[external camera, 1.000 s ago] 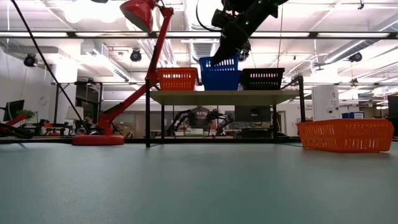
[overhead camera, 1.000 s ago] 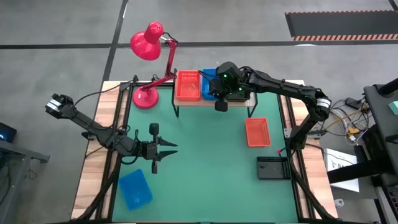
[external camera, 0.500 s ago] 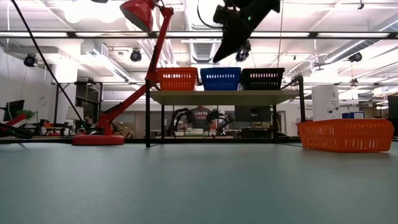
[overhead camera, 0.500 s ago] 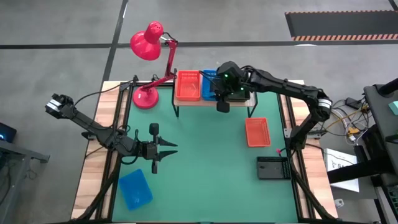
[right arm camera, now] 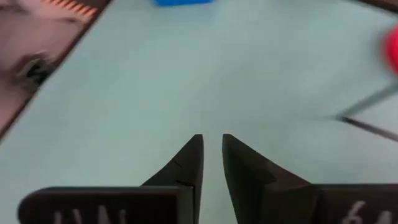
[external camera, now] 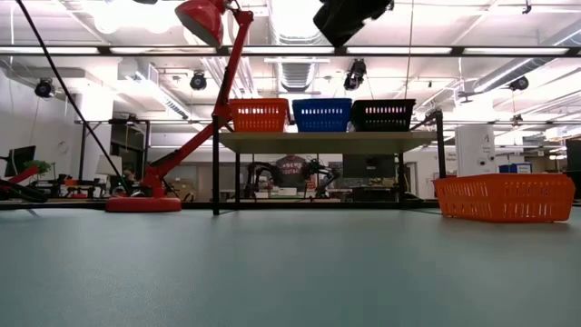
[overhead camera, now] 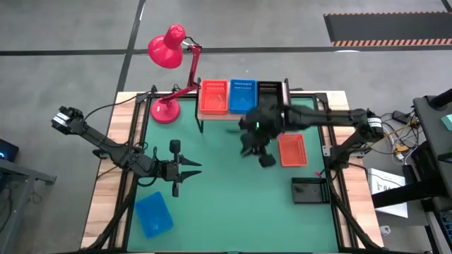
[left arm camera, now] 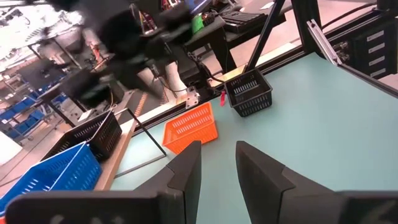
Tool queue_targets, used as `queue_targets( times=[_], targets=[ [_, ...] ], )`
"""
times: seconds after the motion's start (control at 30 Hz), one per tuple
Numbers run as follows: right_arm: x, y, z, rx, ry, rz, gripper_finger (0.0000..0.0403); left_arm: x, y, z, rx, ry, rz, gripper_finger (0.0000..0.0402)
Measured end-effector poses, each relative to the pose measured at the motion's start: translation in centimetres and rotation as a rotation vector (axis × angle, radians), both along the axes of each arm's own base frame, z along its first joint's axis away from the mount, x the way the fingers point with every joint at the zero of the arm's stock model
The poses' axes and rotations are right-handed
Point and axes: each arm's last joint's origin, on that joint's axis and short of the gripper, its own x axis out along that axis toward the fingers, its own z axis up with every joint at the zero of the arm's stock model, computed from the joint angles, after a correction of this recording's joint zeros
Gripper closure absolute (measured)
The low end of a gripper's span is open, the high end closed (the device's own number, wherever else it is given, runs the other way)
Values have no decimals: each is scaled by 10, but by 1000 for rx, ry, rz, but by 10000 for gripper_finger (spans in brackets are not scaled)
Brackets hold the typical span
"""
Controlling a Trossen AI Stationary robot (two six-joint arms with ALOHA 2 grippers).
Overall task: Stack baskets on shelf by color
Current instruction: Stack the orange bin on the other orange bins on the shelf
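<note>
The light-wood shelf (overhead camera: 240, 113) stands at the table's far edge and carries an orange-red basket (overhead camera: 214, 97), a blue basket (overhead camera: 242, 96) and a black basket (overhead camera: 270, 92) side by side on their bottoms. The low view shows the same row: orange-red basket (external camera: 259, 115), blue basket (external camera: 322, 114), black basket (external camera: 383, 114). My right gripper (overhead camera: 251, 147) hangs empty and open over the table's middle, near of the shelf. My left gripper (overhead camera: 185, 169) waits open at the table's left. Loose on the table lie an orange-red basket (overhead camera: 292, 149), a black basket (overhead camera: 311, 190) and a blue basket (overhead camera: 153, 214).
A red desk lamp (overhead camera: 168, 77) stands at the far left corner, its base (external camera: 143, 203) beside the shelf's left leg. The right arm (external camera: 349, 14) shows high above the shelf in the low view. Green table surface (overhead camera: 226, 204) lies bare between the loose baskets.
My right gripper held the blue basket raised over the shelf's middle and let it go. The basket dropped level with its neighbours. The gripper then swung away from the shelf toward the table's near edge, to a spot beside the loose orange-red basket.
</note>
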Motion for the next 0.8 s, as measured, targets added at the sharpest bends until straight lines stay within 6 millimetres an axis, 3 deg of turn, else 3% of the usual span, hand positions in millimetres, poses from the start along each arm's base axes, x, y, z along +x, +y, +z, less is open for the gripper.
queue_targets(
  times=[0.2,0.4,0.53,0.8],
  targets=[
    [-3,52,-30,1,82,57,379,0,0,0,-1,0,1,317],
    [-13,83,-64,-63,188,-66,394,0,0,0,-9,-1,2,317],
    [-24,88,-79,-98,278,-238,394,0,0,0,-12,-1,2,317],
    [-56,74,-96,-284,507,-589,394,0,0,0,-60,-3,8,317]
  ],
)
